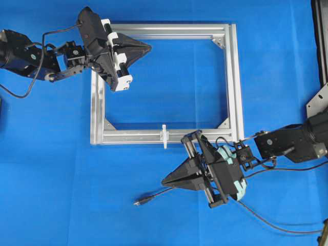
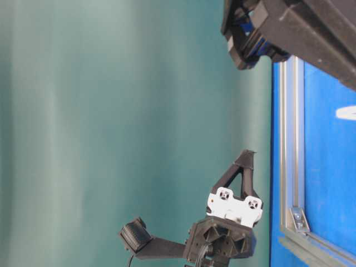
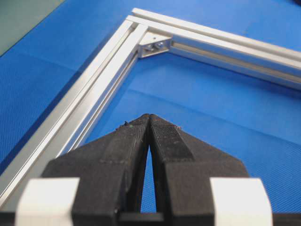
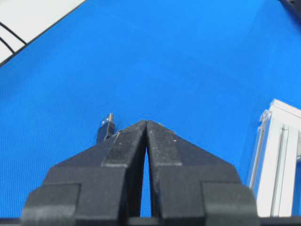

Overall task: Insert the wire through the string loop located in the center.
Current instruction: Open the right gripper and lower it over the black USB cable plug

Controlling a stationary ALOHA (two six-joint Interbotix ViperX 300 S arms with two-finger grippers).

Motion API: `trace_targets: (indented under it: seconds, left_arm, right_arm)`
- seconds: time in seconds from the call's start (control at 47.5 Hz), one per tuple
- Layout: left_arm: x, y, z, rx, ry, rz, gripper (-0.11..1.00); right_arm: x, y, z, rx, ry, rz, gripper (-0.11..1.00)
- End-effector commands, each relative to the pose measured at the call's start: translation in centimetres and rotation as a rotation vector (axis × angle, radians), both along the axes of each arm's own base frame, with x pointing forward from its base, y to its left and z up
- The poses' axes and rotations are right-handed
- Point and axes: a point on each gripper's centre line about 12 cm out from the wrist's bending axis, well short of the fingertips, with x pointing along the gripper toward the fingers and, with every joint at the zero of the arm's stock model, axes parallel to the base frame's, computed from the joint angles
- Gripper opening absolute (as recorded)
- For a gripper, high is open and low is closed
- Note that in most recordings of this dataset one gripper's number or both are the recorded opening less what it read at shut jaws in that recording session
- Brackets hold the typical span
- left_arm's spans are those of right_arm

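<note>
Rectangular silver frame [image 1: 230, 77]: bare brushed metal, satin sheen, grooved rails; corner bracket with bright screw heads [image 3: 155, 44]. Blue worktop covering [image 1: 61, 169]: matt, fine woven-looking texture, cloth-like. Left black hand [image 3: 149, 123]: matt plastic, layered ridged surface, fingers dusted with pale specks. Right black hand [image 4: 146, 128]: same matt ridged plastic. Thin black wire [image 1: 154, 196]: smooth sheath, small metal tip [image 4: 110, 116].

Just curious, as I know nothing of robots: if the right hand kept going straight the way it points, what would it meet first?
Probably just the blue mat. The shut right hand points leftward in the overhead view; the wire's plug lies slightly off that line, though depth is unclear.
</note>
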Motion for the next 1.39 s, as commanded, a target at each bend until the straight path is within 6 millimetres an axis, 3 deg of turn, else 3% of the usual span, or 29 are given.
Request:
trace_targets:
  seconds: [0.0,0.105,0.632,0.716,0.779,0.948,1.032,1.116,1.369]
  left_arm:
    - [0.2,-0.4,1.9,0.023,-0.027,-0.028,0.00]
    - [0.1,-0.4,1.9,0.019,-0.018,-0.025,0.00]
    - [0.1,-0.3,2.0,0.017,-0.019,-0.022,0.00]
    - [0.1,-0.3,2.0,0.018,-0.019,-0.024,0.00]
    - [0.1,-0.3,1.9,0.016,-0.018,-0.022,0.00]
    - [0.0,-0.3,1.9,0.017,-0.017,-0.024,0.00]
    - [0.0,-0.3,1.9,0.017,-0.017,-0.024,0.00]
    - [0.0,-0.3,1.9,0.016,-0.018,-0.022,0.00]
    - [0.0,-0.3,1.9,0.019,-0.017,-0.024,0.00]
  right_arm:
    - [0.3,0.3,2.5,0.007,-0.069,0.012,0.00]
    - [0.1,0.4,2.5,-0.025,-0.035,0.029,-0.05]
    - [0.5,0.6,2.6,0.008,0.024,0.016,-0.03]
    - [0.5,0.8,2.7,0.016,0.028,0.016,0.07]
    - [0.6,0.8,2.8,0.015,0.027,0.017,0.20]
    - [0.6,1.4,2.8,0.005,0.043,0.029,0.69]
    - [0.7,1.4,2.8,0.004,0.051,0.027,0.87]
    - [0.8,1.4,2.8,0.002,0.055,0.027,0.82]
    - [0.8,1.4,2.3,-0.001,0.080,0.020,0.84]
